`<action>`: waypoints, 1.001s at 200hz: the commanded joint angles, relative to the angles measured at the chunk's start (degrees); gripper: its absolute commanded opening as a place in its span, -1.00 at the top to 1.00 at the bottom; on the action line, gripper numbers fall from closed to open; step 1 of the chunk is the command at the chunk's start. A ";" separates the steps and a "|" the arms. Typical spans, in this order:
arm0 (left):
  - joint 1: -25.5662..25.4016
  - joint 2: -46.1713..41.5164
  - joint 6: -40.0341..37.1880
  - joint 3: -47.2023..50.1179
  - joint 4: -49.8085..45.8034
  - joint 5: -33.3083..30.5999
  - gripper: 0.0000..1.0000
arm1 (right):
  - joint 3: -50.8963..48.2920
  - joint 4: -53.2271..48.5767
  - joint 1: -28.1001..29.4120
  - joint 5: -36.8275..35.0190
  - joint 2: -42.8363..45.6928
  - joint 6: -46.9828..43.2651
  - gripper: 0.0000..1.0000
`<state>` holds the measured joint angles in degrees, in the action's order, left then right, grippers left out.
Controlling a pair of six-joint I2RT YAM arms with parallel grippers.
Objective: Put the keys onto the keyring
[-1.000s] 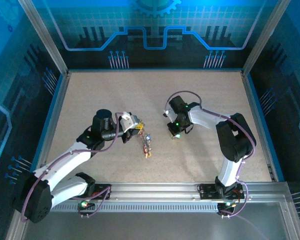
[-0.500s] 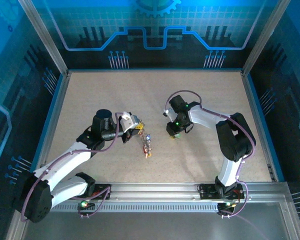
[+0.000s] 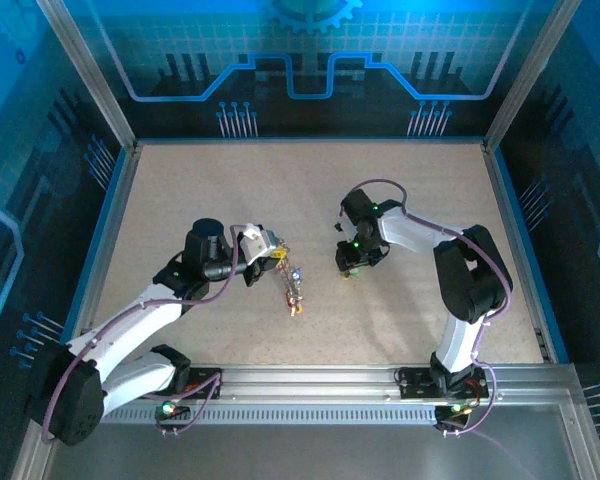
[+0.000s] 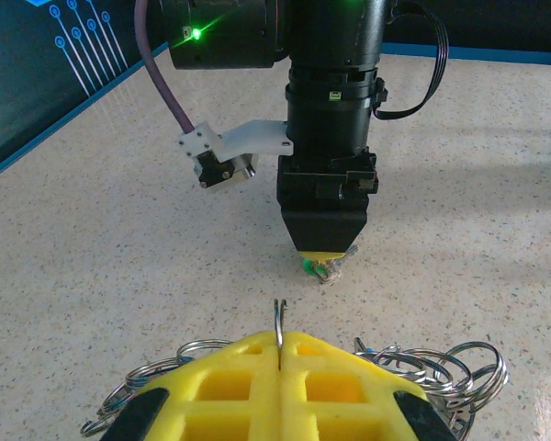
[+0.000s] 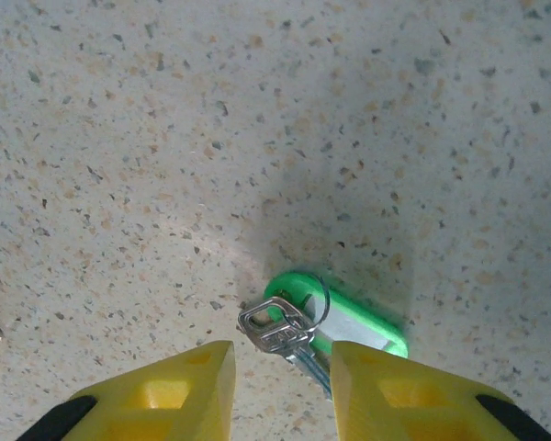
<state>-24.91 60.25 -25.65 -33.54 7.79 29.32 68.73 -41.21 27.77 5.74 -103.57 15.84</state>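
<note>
I am working over the wide speckled beige counter (image 3: 230, 190). My left tool (image 4: 280, 347) is shut tight on the big thin silver metal keyring (image 4: 278, 317) and holds its wire up on edge. A bunch of keys with coloured tags (image 3: 293, 290) hangs down from it to the counter. Across from it, my right tool (image 5: 280, 372) points straight down. Its two yellow fingers (image 5: 165, 390) stand apart, one on each side of a small silver key with a green plastic tag (image 5: 285, 333). That key lies flat on the counter and is not pinched yet. I think the step now is picking up this key. Next I should close the fingers gently on the metal part, lift it, and bring it to the ring. I cannot see where the ring opens.
</note>
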 commanded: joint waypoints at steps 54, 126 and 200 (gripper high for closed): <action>0.03 -1.28 -1.27 -0.31 0.76 -0.04 1.00 | -5.66 6.20 -3.08 7.16 3.91 20.64 0.39; 0.03 -1.45 -1.20 -0.30 0.73 0.00 1.00 | -7.32 8.87 -2.56 6.81 3.41 23.48 0.42; 0.03 -2.20 -1.63 -0.31 0.47 -0.52 1.00 | -5.74 9.36 -2.48 5.91 0.01 23.63 0.51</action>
<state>-24.91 59.55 -25.85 -33.54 7.44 29.02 61.89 -31.59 25.10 12.25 -101.97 38.65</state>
